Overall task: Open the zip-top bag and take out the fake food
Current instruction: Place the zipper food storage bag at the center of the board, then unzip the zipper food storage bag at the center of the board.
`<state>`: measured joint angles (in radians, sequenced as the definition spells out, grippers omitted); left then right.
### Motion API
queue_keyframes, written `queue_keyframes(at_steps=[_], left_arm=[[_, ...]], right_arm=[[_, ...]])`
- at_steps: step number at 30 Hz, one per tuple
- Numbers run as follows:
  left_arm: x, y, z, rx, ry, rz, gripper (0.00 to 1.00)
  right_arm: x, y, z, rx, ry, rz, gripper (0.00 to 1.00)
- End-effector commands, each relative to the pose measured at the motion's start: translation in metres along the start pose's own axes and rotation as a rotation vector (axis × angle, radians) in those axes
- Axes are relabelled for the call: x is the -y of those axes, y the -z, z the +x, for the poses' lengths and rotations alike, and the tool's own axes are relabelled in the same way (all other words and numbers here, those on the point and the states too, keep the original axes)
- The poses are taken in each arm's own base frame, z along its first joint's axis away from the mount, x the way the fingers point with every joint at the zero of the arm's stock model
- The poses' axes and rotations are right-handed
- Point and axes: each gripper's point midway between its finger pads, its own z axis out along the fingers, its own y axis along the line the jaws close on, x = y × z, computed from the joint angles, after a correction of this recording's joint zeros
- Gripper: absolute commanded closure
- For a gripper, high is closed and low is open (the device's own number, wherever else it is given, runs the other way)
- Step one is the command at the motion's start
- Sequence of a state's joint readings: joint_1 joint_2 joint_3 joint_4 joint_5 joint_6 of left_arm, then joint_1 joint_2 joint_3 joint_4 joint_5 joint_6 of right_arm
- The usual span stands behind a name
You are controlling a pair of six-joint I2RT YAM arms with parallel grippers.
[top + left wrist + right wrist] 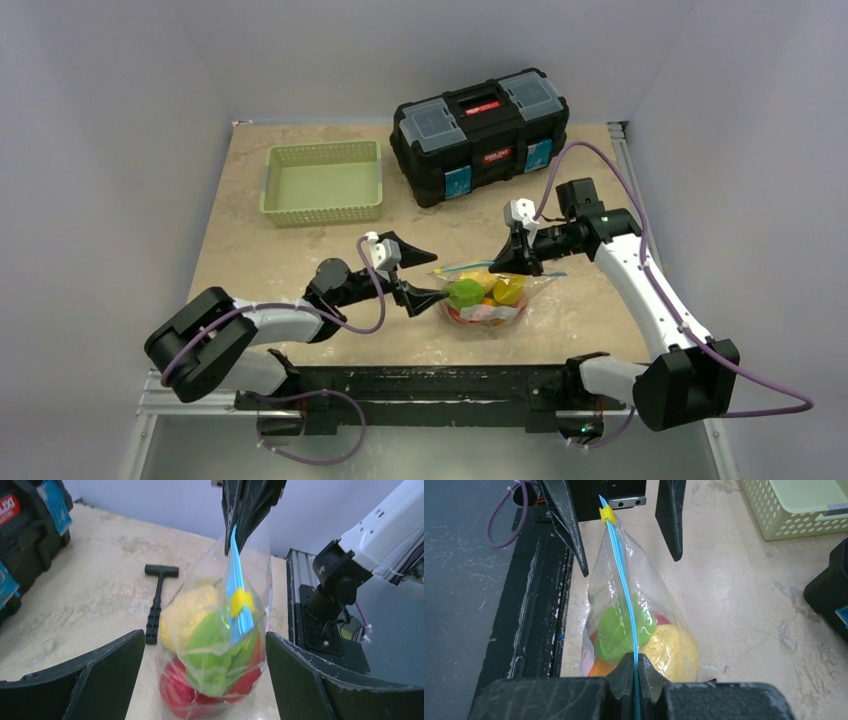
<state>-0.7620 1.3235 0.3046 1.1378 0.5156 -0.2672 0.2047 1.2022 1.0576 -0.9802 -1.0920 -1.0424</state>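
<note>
Unzipping is starting: right gripper (636,666) is pinching the zip-top bag (649,600); left gripper (205,635), wide open, is straddling its slider (240,601), probably needing closure next.

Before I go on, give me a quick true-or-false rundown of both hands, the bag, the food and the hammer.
1. The right hand pinches the zip-top bag at its blue zip strip. True.
2. The left hand is shut on the yellow slider. False: it is open, with one finger on either side of the slider end.
3. The fake food is inside the bag. True.
4. The hammer lies in the toolbox. False: it lies on the table.
</note>
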Motion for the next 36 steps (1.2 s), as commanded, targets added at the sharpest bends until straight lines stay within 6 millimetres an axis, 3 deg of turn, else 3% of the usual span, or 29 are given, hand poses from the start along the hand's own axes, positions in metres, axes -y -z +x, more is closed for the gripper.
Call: queue_keyframes(at_steps=[1,11,30,36], left_arm=[[0.021,-0.017,-0.058,0.212,-0.094,0.131,0.13],[0.023,-0.022,-0.039,0.139,-0.02,0.161,0.5],[0.009,-0.015,-0.005,0.041,-0.024,0.085,0.57],[0.007,-0.015,-0.007,0.038,-0.031,0.067,0.74]], right_arm=[[-0.007,0.0,-0.006,0.025,0.029,-0.012,1.0],[-0.007,0.001,-0.009,0.029,0.031,-0.012,1.0],[-0.009,0.003,-0.014,0.043,0.025,-0.016,1.0],[-0.009,0.003,-0.014,0.042,0.023,-0.017,1.0]])
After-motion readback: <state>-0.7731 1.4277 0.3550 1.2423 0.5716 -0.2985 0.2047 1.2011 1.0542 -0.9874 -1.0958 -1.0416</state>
